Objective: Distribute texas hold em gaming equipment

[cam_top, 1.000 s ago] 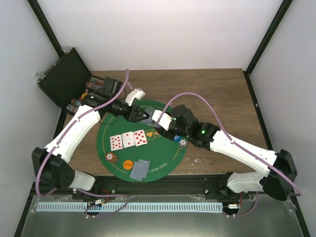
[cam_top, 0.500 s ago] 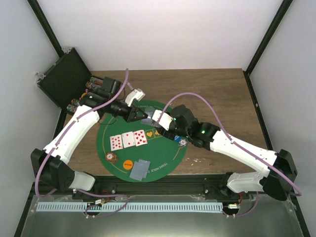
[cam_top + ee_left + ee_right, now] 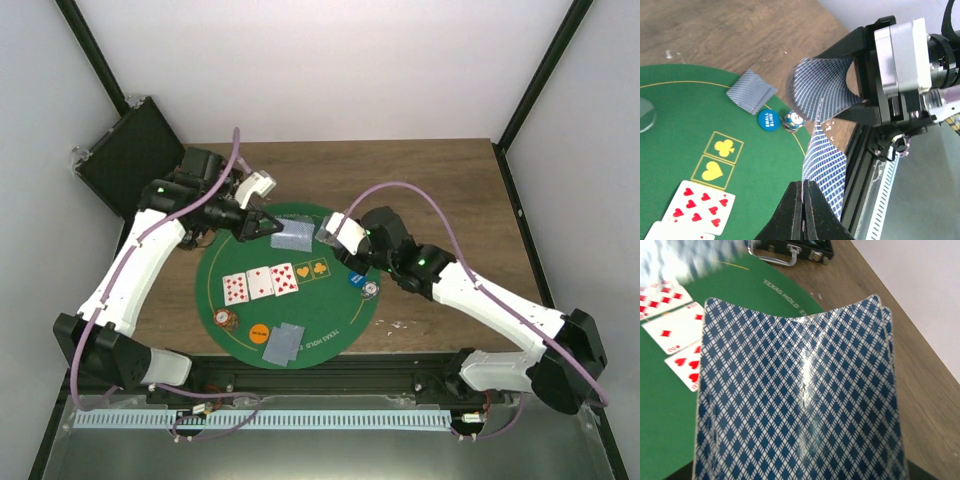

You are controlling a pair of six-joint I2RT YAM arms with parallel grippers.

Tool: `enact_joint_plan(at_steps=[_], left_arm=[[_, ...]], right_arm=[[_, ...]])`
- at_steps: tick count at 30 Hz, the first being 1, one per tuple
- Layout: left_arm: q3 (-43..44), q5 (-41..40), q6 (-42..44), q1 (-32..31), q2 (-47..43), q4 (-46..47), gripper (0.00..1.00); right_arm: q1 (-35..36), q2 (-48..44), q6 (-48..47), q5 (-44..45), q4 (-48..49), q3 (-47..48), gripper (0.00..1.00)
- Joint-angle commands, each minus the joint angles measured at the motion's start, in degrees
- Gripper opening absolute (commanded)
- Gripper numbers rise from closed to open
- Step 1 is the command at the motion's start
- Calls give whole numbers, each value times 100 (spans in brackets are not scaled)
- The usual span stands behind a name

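My left gripper (image 3: 272, 228) (image 3: 804, 184) is shut on the near edge of one blue-backed playing card (image 3: 296, 234) (image 3: 826, 165), held above the round green mat (image 3: 330, 320). Facing it, my right gripper (image 3: 334, 232) (image 3: 852, 82) is shut on a bent deck of cards (image 3: 822, 90) (image 3: 800, 390), which fills the right wrist view and hides its fingers. Three red face-up cards (image 3: 260, 284) lie mid-mat. Face-down cards (image 3: 283, 342) lie near the front. Another face-down card (image 3: 751, 91) lies beside the blue disc (image 3: 355, 279) (image 3: 769, 120) and a chip stack (image 3: 370, 289) (image 3: 794, 120).
A brownish chip stack (image 3: 224, 320) and an orange disc (image 3: 257, 333) sit at the mat's front left. A clear disc (image 3: 642, 115) lies on the mat's edge. The open black case (image 3: 130, 155) with chip rows (image 3: 185, 180) stands at the back left. A metal rail (image 3: 330, 375) borders the near edge.
My left gripper closed on a card at the deck and drew back left with it. My right gripper moved slightly back and right with the deck.
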Motion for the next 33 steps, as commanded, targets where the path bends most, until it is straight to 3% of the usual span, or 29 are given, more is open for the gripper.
enact_joint_plan(at_steps=[1, 5, 10, 19, 25, 33], left_arm=[[359, 75, 539, 434, -95, -399, 0], [518, -65, 1087, 675, 52, -758, 0], [291, -1175, 1834, 558, 625, -665, 0], [651, -2070, 3040, -739, 2388, -981, 0], [1125, -2687, 3409, -1180, 3444, -1062, 0], [1378, -3463, 3637, -1531, 4149, -613, 0]], right_arm=[[-264, -264, 12, 186, 7, -39, 49], [-418, -375, 25, 300, -100, -75, 49], [-421, -653, -62, 264, -166, -87, 49], [-426, -1189, -265, 217, -364, -67, 50], [-421, -1314, -243, 246, -546, -84, 50], [-422, -1366, -216, 229, -521, -94, 50]])
